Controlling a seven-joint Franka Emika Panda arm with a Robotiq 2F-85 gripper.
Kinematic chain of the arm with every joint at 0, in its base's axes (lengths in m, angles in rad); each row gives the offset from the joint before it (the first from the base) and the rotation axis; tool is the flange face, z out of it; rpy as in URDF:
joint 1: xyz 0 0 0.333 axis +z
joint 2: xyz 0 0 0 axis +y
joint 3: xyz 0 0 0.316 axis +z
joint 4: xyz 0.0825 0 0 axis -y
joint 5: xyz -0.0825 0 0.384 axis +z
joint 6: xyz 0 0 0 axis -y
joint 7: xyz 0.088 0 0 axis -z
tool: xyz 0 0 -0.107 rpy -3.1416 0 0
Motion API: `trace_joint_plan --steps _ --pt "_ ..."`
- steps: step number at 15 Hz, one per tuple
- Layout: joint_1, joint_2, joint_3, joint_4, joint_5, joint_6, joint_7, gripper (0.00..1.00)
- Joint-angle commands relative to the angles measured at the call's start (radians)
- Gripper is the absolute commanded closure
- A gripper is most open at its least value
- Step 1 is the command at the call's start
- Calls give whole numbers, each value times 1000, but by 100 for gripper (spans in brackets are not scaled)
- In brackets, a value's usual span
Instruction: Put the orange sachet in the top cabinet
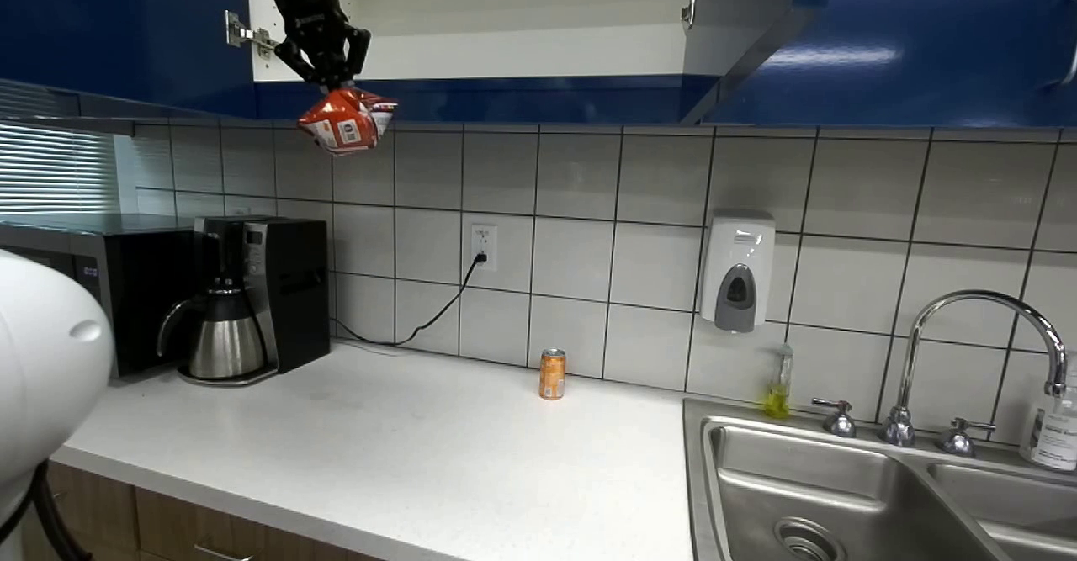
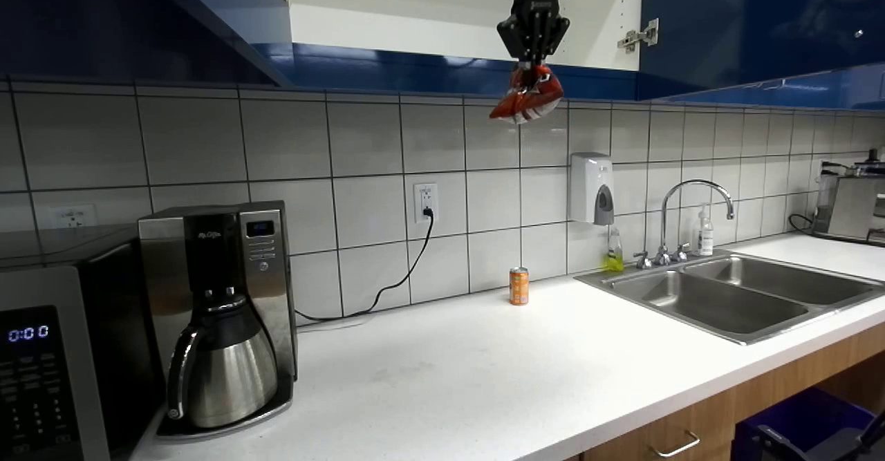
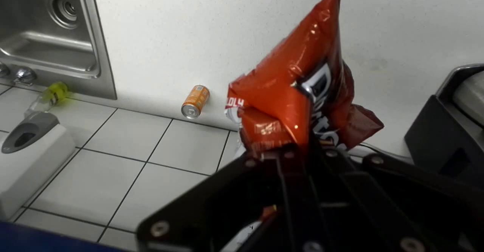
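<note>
The orange-red sachet (image 1: 345, 124) is a crinkled chip bag with white and dark lettering. It hangs from my gripper (image 1: 338, 83) high above the counter in both exterior views. The sachet (image 2: 529, 98) and gripper (image 2: 530, 62) overlap the lower edge of the top cabinet (image 2: 429, 68) there. In the wrist view the gripper (image 3: 302, 152) is shut on the sachet (image 3: 291, 89), pinching its middle so both sides bulge out. The top cabinet (image 1: 505, 100) is blue outside and white inside, with its doors open. The sachet is outside it, level with or below its bottom edge.
An orange can (image 1: 552, 374) stands on the white counter (image 1: 404, 460). A coffee maker (image 2: 228, 323) and microwave (image 2: 69, 350) stand at one end, a steel sink (image 1: 799, 477) at the other. A soap dispenser (image 1: 739, 271) hangs on the wall. An open cabinet door (image 1: 749, 31) juts outward.
</note>
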Motion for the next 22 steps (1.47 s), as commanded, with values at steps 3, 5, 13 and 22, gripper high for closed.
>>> trace_joint_plan --steps 3,5,13,22 --pt "-17 47 31 137 -90 -39 4 98" --pt "-18 60 38 174 -121 -37 3 98" --pt "-24 136 37 315 -236 -9 -11 98" --pt "-26 248 20 448 -321 77 -32 98"
